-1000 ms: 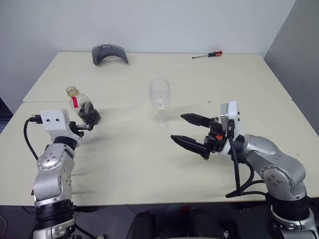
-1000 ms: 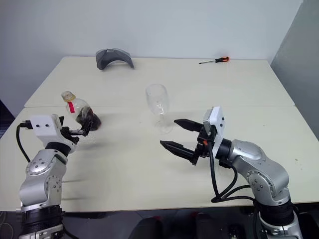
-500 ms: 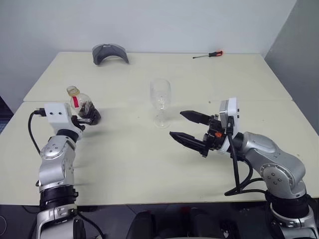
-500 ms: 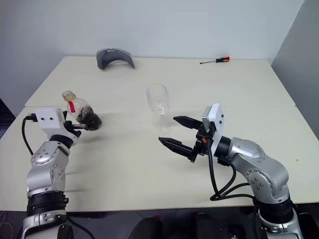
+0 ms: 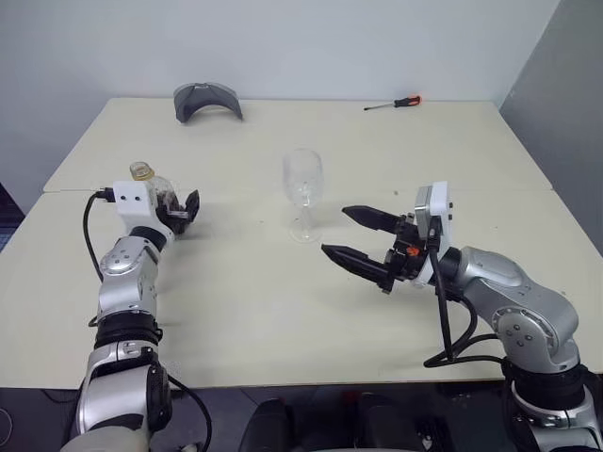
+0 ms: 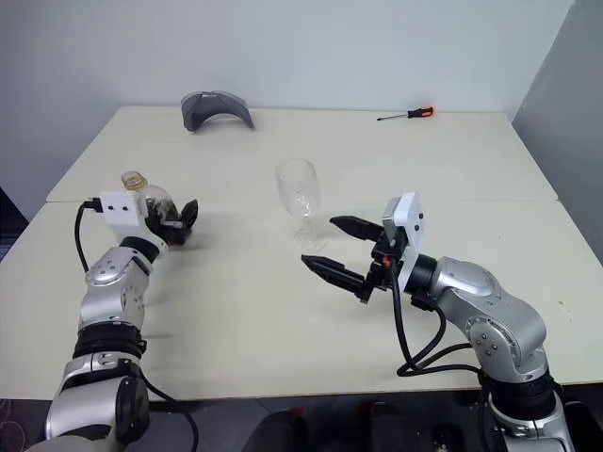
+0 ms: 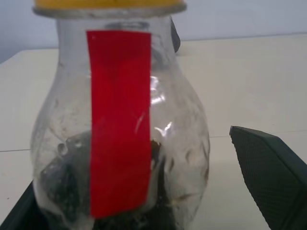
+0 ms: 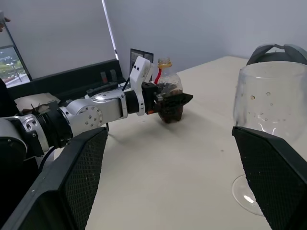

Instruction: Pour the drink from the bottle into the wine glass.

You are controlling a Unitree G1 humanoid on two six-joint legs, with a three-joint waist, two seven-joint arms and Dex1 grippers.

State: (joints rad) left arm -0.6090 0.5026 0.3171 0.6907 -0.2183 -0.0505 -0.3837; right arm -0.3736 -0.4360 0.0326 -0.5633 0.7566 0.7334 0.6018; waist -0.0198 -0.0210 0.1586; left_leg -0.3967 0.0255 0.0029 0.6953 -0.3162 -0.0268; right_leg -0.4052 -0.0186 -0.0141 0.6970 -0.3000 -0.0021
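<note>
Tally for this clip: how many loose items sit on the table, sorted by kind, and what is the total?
Bottles: 1, the bottle with yellow neck ring, between the left hand's open fingers.
Glasses: 1, the wine glass, upright mid-table.
Tools: 1, the screwdriver at the far edge.
Headgear: 1, the grey visor-like piece at the far edge.
Total: 4.

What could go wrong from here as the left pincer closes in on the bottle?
The left pincer is open with its fingers either side of the bottle; an off-centre close could push the small bottle over. The bottle's mouth looks to be open, so a pour can start without uncapping it. The wine glass stands on a thin stem just beyond the open right pincer, so a careless sweep might topple it.
</note>
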